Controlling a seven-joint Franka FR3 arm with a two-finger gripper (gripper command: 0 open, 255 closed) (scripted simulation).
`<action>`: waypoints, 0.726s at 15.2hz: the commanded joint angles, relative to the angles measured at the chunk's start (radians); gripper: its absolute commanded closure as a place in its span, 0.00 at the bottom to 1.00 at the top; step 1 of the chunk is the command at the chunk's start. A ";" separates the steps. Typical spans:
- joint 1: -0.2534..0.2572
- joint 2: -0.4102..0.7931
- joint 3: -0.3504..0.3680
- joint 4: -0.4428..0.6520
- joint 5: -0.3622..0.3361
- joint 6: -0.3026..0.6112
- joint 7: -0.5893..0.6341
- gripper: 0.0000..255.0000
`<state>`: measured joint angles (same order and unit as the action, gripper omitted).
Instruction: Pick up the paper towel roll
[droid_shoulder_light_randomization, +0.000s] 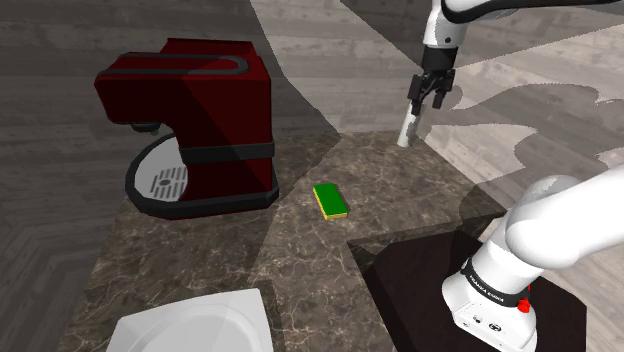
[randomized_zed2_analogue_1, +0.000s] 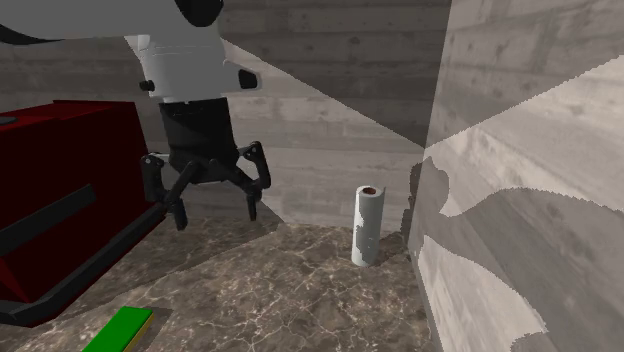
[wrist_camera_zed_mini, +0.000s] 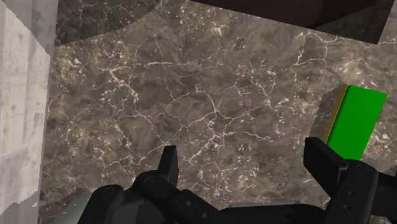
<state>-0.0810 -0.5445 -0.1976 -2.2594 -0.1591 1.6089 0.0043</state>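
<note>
The paper towel roll (droid_shoulder_light_randomization: 405, 128) is a slim white cylinder standing upright at the far corner of the dark marble counter (droid_shoulder_light_randomization: 300, 260). In the second exterior view the roll (randomized_zed2_analogue_1: 366, 225) stands close to a pale wall. My black gripper (droid_shoulder_light_randomization: 427, 103) hangs open just above and beside the roll's top, holding nothing. In the second exterior view the gripper (randomized_zed2_analogue_1: 216, 217) hovers over the counter to the left of the roll, fingers spread. The wrist view shows the gripper (wrist_camera_zed_mini: 245, 162) open over bare marble (wrist_camera_zed_mini: 191, 95).
A red coffee machine (droid_shoulder_light_randomization: 195, 120) stands at the shoulder view's left. A green and yellow sponge (droid_shoulder_light_randomization: 330, 200) lies mid-counter, and the sponge (wrist_camera_zed_mini: 356, 121) sits well away from the gripper. A white dish (droid_shoulder_light_randomization: 195, 325) sits at the near edge. A pale wall (randomized_zed2_analogue_1: 520, 200) borders the roll.
</note>
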 joint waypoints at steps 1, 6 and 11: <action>-0.009 0.058 -0.026 0.034 -0.004 0.037 -0.011 0.00; -0.036 0.198 -0.103 0.122 -0.003 0.119 -0.061 0.00; -0.062 0.351 -0.176 0.234 0.029 0.185 -0.120 0.00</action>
<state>-0.1361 -0.2206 -0.3577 -2.0455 -0.1360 1.7815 -0.1008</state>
